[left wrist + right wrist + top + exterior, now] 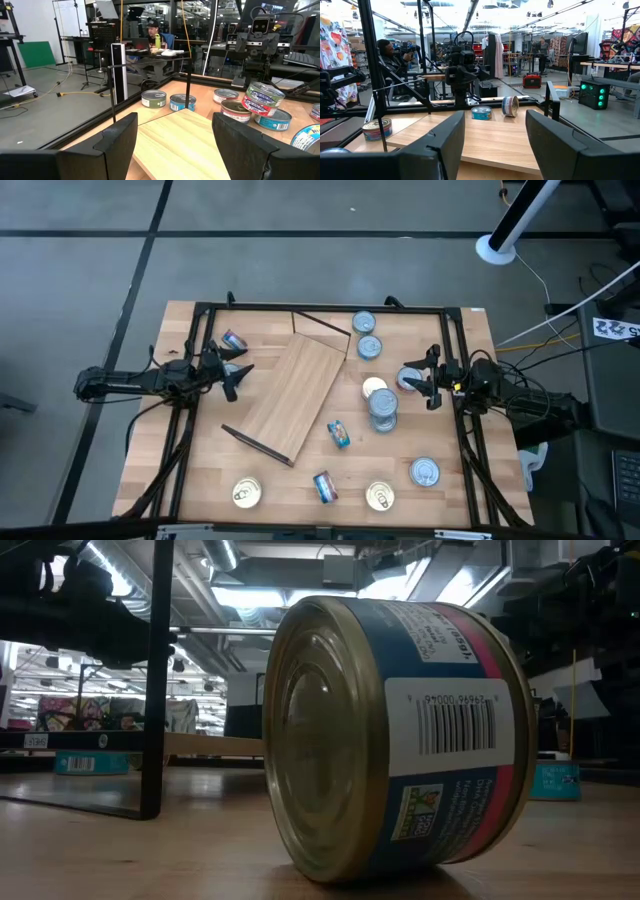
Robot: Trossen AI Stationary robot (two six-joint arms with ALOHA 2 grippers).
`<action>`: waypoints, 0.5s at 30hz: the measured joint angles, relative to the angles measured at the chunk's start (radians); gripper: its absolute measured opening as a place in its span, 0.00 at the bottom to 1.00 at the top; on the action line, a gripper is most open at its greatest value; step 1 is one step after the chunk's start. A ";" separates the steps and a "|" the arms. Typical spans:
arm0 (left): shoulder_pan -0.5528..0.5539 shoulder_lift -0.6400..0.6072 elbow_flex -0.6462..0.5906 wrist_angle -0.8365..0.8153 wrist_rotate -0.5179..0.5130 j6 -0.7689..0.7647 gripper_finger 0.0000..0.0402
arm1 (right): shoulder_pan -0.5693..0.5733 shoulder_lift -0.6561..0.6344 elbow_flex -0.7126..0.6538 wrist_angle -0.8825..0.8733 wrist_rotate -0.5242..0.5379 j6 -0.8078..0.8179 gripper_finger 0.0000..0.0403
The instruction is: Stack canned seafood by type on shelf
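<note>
From above, the plywood shelf lies tilted at the middle of the slatted tabletop, one dark frame bar along its 6 o'clock end. The left gripper sits at 9 o'clock of the shelf, fingers spread and holding nothing, with a blue-red tin on its side just at its 12 o'clock. The right gripper sits at 3 o'clock, fingers also parted and empty, beside a tin. Two silver-topped tins stand at 1 o'clock of the shelf. A stack of silver-topped tins rises at 3 o'clock, a pale-lidded tin touching it. A small tipped tin lies just off the shelf at 4 o'clock. Along the 6 o'clock edge sit two gold-lidded tins, another tipped tin and a silver-topped one.

The low view is filled by a tin lying on its side, gold lid facing 9 o'clock, barcode outward.

In the left wrist view, the spread fingers frame the shelf board; upright tins and a leaning stack stand beyond.

In the right wrist view, parted fingers frame the board, with one tin flat and one on edge past it; a seated person is in the room behind.
</note>
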 joint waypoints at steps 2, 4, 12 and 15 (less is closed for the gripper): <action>0.000 0.000 0.000 0.000 0.000 0.000 0.63 | 0.000 0.000 0.000 0.001 0.000 0.000 0.52; 0.000 0.000 0.000 0.000 0.000 0.000 0.63 | 0.000 0.000 0.000 0.005 0.000 0.000 0.52; 0.000 0.000 0.000 0.000 0.000 0.000 0.63 | 0.000 0.000 0.000 -0.002 0.000 0.000 0.52; 0.000 0.000 0.000 0.000 0.000 0.000 0.63 | 0.000 0.000 0.000 0.001 0.000 0.000 0.52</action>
